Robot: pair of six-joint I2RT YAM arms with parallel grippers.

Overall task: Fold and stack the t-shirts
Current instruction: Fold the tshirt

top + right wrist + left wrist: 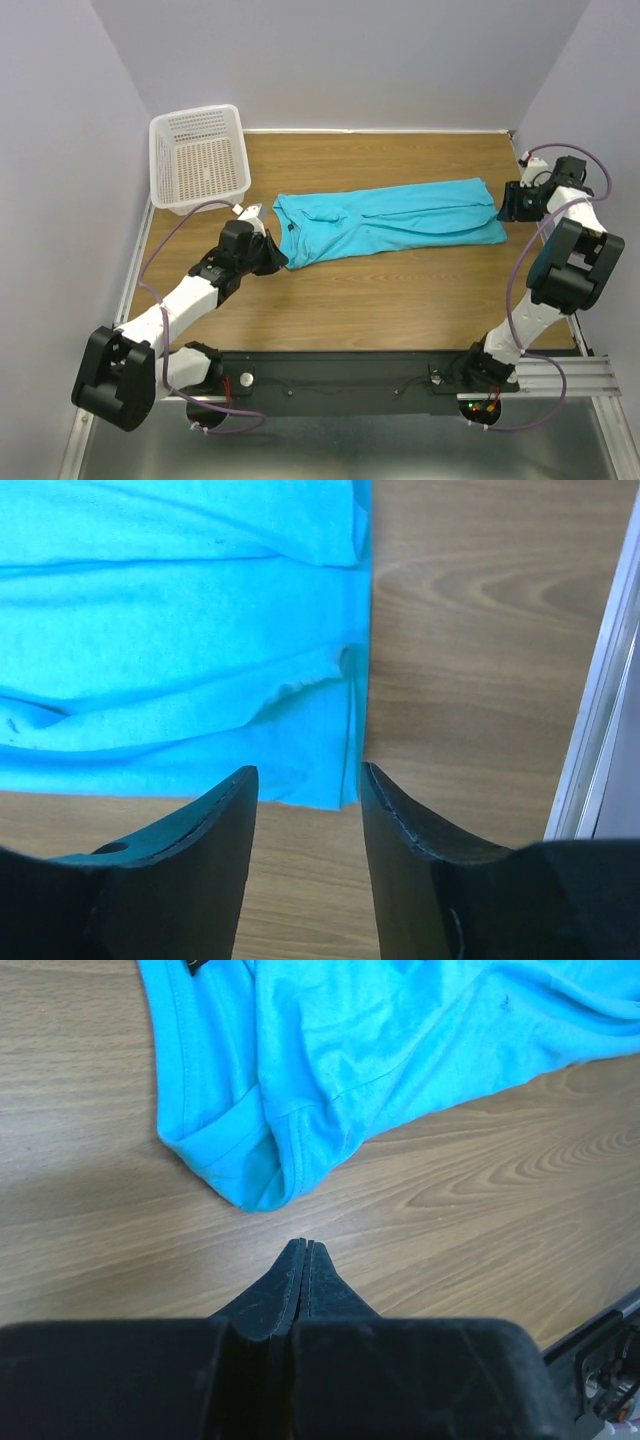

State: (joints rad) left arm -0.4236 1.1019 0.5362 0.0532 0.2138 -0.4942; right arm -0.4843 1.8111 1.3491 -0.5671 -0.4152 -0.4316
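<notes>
t-shirt [390, 222] folded into long strip, mid-desk [400, 300] toward far edge, hem end near right edge. left end effector [303, 1248] pinched shut, empty, just short of sleeve corner. right end effector [305, 775] parted over hem corner, holding nothing. risks, by judgement: hem snagging on lift; shut tips shoving sleeve, undoing fold. hidden: under-layers; cloth contact at right unclear; no second shirt seen.

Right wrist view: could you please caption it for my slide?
Open right hand above the turquoise t-shirt, at its hem corner, on the wooden table.

T-shirt [390, 222] lies across the table [400, 300] — basket [198, 158] behind-left, seemingly apart.
</notes>
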